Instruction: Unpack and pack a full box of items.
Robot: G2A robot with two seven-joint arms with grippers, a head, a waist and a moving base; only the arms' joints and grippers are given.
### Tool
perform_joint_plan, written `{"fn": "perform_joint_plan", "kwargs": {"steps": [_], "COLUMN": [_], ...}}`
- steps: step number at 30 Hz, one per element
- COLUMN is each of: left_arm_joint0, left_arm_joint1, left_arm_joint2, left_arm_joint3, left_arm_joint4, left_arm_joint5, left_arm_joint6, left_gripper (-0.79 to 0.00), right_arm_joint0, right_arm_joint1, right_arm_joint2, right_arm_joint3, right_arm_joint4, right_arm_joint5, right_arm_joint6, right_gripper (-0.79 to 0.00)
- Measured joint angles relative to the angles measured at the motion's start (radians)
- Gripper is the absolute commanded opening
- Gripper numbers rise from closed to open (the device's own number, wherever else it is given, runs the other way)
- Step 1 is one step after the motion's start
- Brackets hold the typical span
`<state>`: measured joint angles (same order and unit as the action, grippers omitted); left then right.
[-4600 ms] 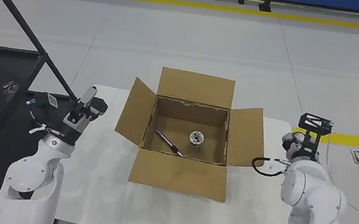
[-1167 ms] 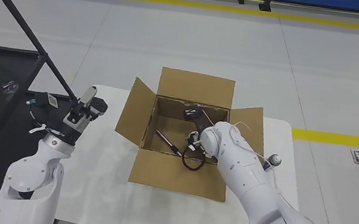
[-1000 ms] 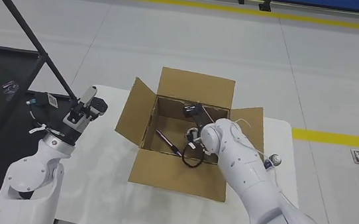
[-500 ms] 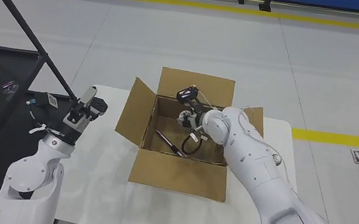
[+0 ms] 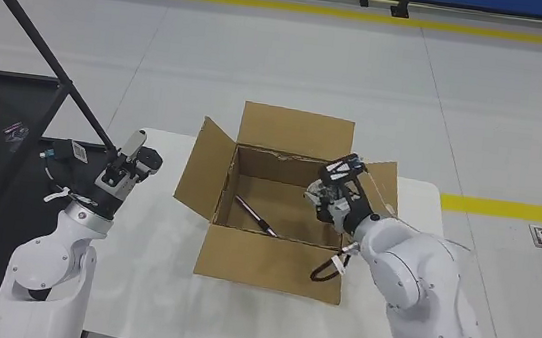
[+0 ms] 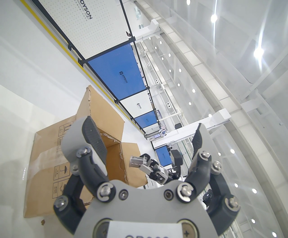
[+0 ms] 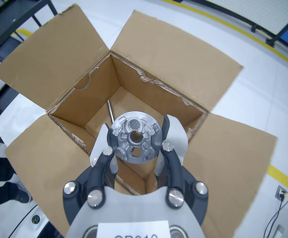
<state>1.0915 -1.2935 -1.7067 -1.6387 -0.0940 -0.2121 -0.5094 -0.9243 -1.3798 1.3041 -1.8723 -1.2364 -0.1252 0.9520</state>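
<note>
An open cardboard box (image 5: 270, 262) stands mid-table with all flaps spread. My right gripper (image 7: 136, 133) is shut on a round grey metal part (image 7: 136, 139) with a centre hole and holds it above the box's right side; in the top view this gripper (image 5: 333, 192) hangs over the box's right inner wall. A thin metal rod (image 5: 256, 217) lies slanted on the box floor, and its end (image 7: 110, 111) shows behind the metal part. My left gripper (image 6: 144, 133) is open and empty, tilted upward left of the box (image 6: 74, 146), near the table's left edge (image 5: 132, 165).
White table (image 5: 147, 286) has free room in front of and to the left of the box. A black frame with a slanted bar (image 5: 43, 52) stands off the table's left side. A yellow floor line (image 5: 508, 208) runs to the right.
The right arm went into the box, closed on the metal part that lay on the box floor and lifted it up toward the box's right side. The left arm kept still.
</note>
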Motion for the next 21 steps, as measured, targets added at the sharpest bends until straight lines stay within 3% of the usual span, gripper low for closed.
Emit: {"fn": "perform_joint_plan", "kwargs": {"steps": [7, 12, 17, 21], "left_arm_joint0": [0.0, 0.0, 0.0, 0.0], "left_arm_joint1": [0.0, 0.0, 0.0, 0.0], "left_arm_joint2": [0.0, 0.0, 0.0, 0.0], "left_arm_joint3": [0.0, 0.0, 0.0, 0.0], "left_arm_joint4": [0.0, 0.0, 0.0, 0.0], "left_arm_joint5": [0.0, 0.0, 0.0, 0.0], "left_arm_joint6": [0.0, 0.0, 0.0, 0.0], "left_gripper": [0.0, 0.0, 0.0, 0.0], "right_arm_joint0": [-0.287, -0.467, -0.594, -0.588], "right_arm_joint1": [0.023, 0.027, 0.029, 0.033], "right_arm_joint2": [0.243, 0.389, 0.471, 0.477], "right_arm_joint3": [-0.292, -0.391, -0.367, -0.244], "right_arm_joint4": [-0.038, -0.001, 0.075, 0.125], "right_arm_joint5": [0.144, 0.218, 0.211, 0.18], "right_arm_joint6": [-0.029, -0.04, -0.012, -0.016], "right_gripper": [-0.785, -0.785, -0.785, -0.785]}}
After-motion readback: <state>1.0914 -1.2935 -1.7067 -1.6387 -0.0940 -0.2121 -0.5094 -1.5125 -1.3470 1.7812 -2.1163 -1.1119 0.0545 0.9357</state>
